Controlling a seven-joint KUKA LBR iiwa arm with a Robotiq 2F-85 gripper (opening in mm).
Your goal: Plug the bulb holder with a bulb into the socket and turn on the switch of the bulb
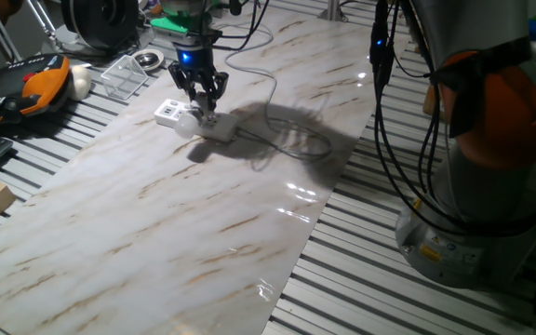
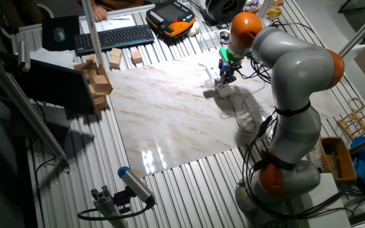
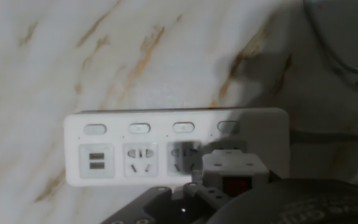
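In the hand view, the holder (image 3: 235, 169) covers the socket's (image 3: 104, 134) outlet at 3 o'clock, and the lower edge cuts off the gripper. The bulb (image 1: 187, 122) is a small blur in one fixed view. The jaws are closed on the holder.

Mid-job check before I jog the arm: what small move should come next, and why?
Probably ease straight down. In the hand view the bulb holder sits over an outlet near the cable end of the socket, red switch visible, but whether the plug is fully seated can't be told. The gripper hovers there.
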